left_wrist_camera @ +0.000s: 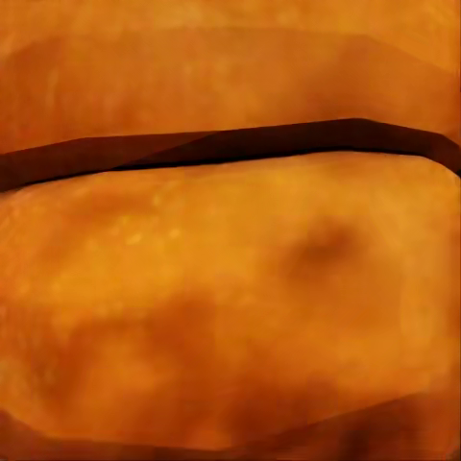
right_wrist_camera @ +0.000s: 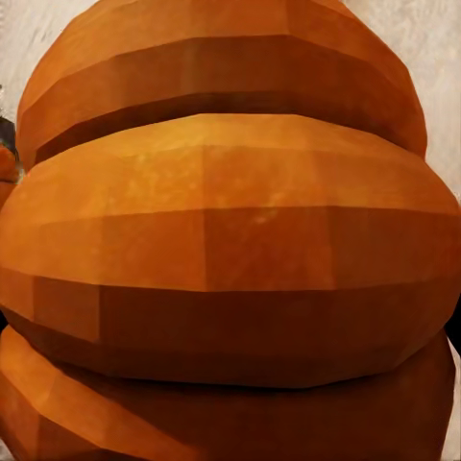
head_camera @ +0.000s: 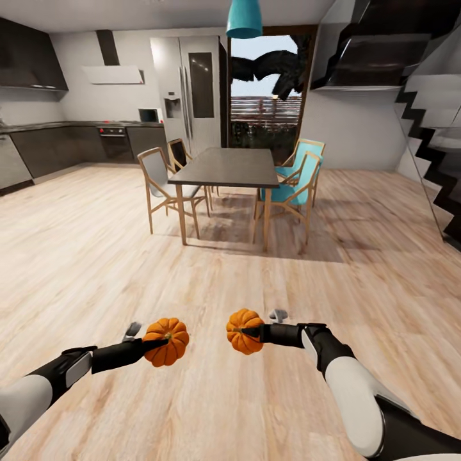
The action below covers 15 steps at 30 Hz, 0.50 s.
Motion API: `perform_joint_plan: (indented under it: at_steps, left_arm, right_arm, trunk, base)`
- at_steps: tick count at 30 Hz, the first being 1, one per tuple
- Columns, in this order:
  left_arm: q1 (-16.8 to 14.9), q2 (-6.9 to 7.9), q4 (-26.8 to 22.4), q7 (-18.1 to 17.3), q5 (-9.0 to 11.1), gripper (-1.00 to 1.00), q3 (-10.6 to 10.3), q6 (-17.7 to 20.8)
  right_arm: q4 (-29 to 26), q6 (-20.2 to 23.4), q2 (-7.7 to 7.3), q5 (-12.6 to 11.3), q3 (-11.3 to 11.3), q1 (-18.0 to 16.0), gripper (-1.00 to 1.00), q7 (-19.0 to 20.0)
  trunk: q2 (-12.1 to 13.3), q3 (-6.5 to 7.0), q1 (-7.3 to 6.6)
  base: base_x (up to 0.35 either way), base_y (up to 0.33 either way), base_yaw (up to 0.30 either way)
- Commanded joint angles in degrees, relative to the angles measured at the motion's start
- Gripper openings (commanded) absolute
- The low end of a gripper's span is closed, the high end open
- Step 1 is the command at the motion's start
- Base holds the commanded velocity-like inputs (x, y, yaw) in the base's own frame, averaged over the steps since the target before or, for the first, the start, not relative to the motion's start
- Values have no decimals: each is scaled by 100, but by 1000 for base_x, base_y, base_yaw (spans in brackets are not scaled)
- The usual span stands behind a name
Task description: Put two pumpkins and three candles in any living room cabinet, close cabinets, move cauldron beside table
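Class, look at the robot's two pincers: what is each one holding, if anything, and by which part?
Each holds a pumpkin. The left pincer grips the left pumpkin at its ribbed side; the right pincer grips the right pumpkin likewise.

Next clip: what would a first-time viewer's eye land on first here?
Two small ribbed bright-orange pumpkins held out low over the pale wooden floor: one in the left end effector, the other in the right end effector. Beyond them, mid-room, stands a dark grey rectangular dining table with wooden-framed chairs, the two on its right side turquoise. A teal pendant lamp hangs above.
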Motion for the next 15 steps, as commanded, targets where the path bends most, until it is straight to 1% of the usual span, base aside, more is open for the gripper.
perform_joint_plan:
  at_steps: [1,3,6,15]
  left_arm:
    - [-1,3,-1,-8,3,-100,20,2]
    - [-1,-9,-3,-11,0,-100,19,2]
    - [-1,-9,-4,-12,-1,-100,18,2]
    - [-1,-18,-5,-3,-2,-100,18,2]
  right_arm:
    - [-5,9,-17,-12,-5,-3,-100,58]
    - [-7,16,-29,-18,-8,-2,-100,196]
    - [-14,33,-35,-22,-14,-7,-100,303]
    - [-3,32,-11,-16,-11,-5,-100,332]
  trunk:
    - [0,0,0]
    - [0,0,0]
    - [0,0,0]
    - [0,0,0]
  base:
    - [0,0,270]
    - [0,0,268]
    - [0,0,265]
    - [0,0,246]
